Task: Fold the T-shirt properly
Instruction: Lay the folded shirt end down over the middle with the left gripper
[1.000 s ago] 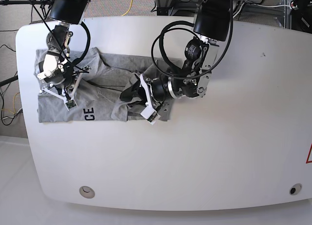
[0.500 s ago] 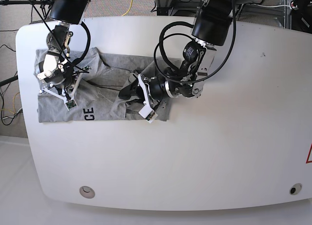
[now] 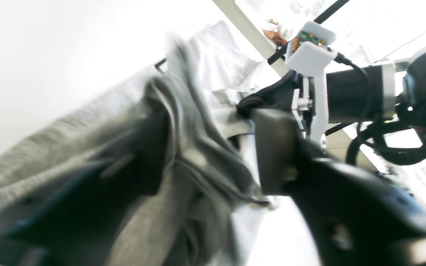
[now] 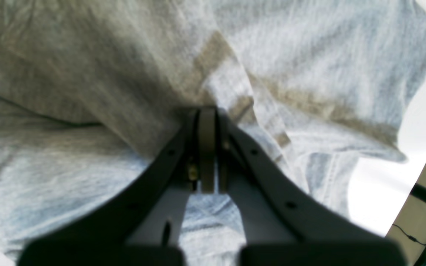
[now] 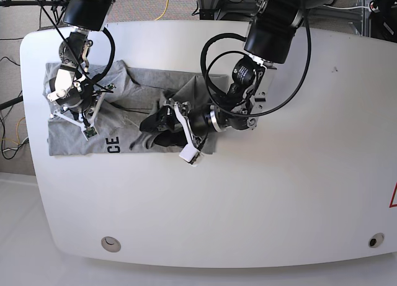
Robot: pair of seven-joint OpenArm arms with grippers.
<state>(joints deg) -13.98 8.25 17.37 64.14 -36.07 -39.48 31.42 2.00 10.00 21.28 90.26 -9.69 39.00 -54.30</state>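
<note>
We see the grey T-shirt [image 5: 133, 121] lying lengthwise along the white table's [image 5: 279, 193] far left, our right gripper [image 4: 207, 111] clamped on its outer end, our left gripper [image 5: 155, 128] spread wide over its bunched middle.

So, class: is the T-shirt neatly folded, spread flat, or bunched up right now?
Bunched up, not neatly folded. The T-shirt lies on the white table with rumpled ridges through its middle, and only the letters "CE" show at its lower edge.

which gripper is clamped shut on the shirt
The right gripper, pinching a fold of the T-shirt; the left gripper has its jaws spread.
</note>
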